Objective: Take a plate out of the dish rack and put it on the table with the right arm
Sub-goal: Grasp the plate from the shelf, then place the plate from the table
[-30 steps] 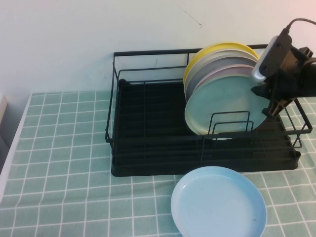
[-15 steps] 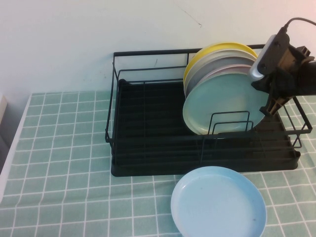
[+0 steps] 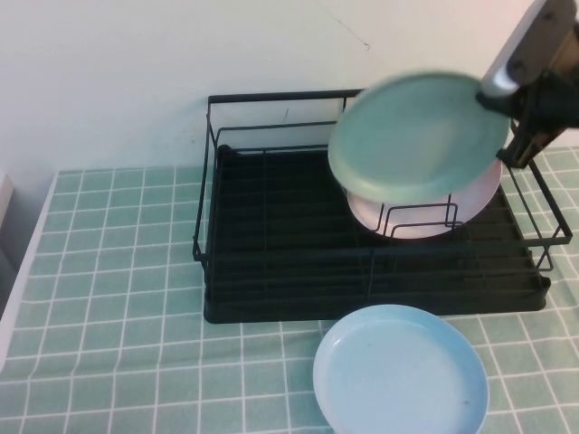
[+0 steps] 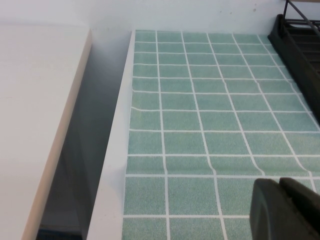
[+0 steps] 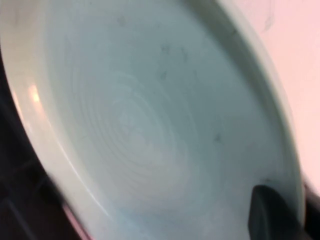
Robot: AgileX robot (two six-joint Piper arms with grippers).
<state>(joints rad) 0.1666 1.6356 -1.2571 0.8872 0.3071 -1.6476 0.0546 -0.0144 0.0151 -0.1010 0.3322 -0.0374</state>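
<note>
My right gripper (image 3: 507,117) is shut on the right rim of the mint-green plate (image 3: 416,136) and holds it tilted in the air above the right half of the black dish rack (image 3: 271,244). The plate fills the right wrist view (image 5: 140,125), with one black finger (image 5: 272,212) lying on its inner face. A pale pink plate (image 3: 425,212) stands in the rack behind the wire dividers, partly hidden by the lifted plate. My left gripper (image 4: 287,210) is shut and empty over the grid cloth of the table (image 4: 200,125), out of the high view.
A light blue plate (image 3: 401,371) lies flat on the table (image 3: 109,298) in front of the rack. The rack's left half holds no dishes. In the left wrist view the table's edge (image 4: 117,150) drops to a gap beside a white surface (image 4: 35,115).
The mint-green plate has come up out of the stack and now hangs tilted above the rack. My right arm has risen. The yellow and grey plates no longer show.
</note>
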